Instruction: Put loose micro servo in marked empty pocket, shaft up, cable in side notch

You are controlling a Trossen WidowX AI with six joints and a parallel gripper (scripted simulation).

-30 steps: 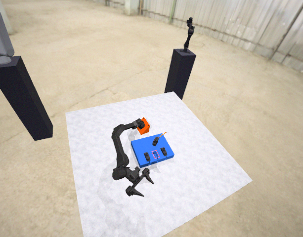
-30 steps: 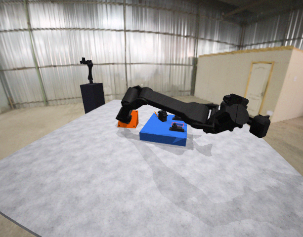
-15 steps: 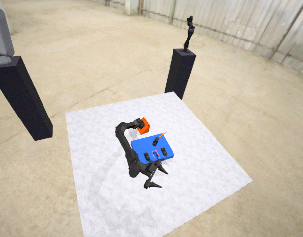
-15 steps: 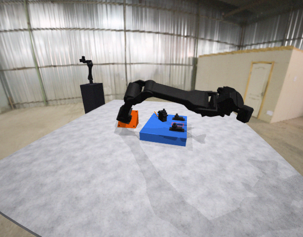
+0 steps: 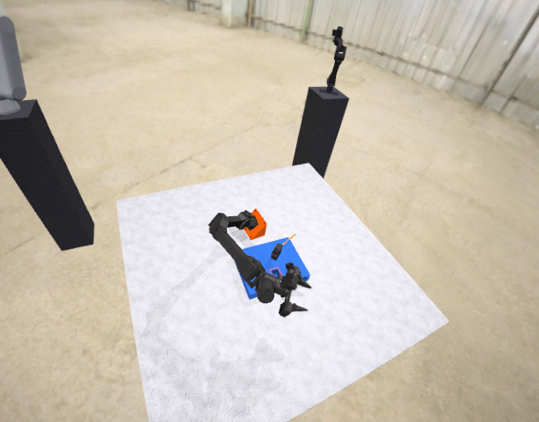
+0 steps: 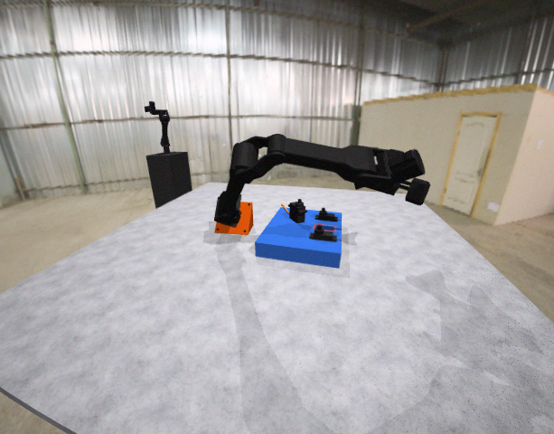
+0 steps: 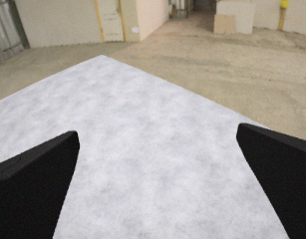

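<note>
The loose black micro servo point(image 5: 276, 251) point(image 6: 296, 212) stands on the blue deck point(image 5: 281, 243) point(image 6: 277, 238), its output shaft up. Its orange cable point(image 5: 288, 239) point(image 6: 284, 207) sticks out away from the pocket side. The pink-outlined pocket point(image 5: 274, 268) point(image 6: 327, 225) is empty as far as it shows, partly behind the arm in the top view. It lies between two seated servos in the exterior view. My gripper point(image 5: 309, 298) point(image 7: 160, 134) is wide open and empty, raised above the table beyond the pocket side of the deck; its fingertips are hidden in the exterior view.
The seated servos, one farther point(image 6: 326, 216) and one nearer point(image 6: 323, 234), rise from the deck. The arm's orange base bracket point(image 5: 260, 228) point(image 6: 247, 219) stands beside the deck. The arm reaches over the deck. Black pedestals point(image 5: 321, 127) point(image 6: 169, 179) stand beyond the white table point(image 5: 365, 317) point(image 6: 173, 326).
</note>
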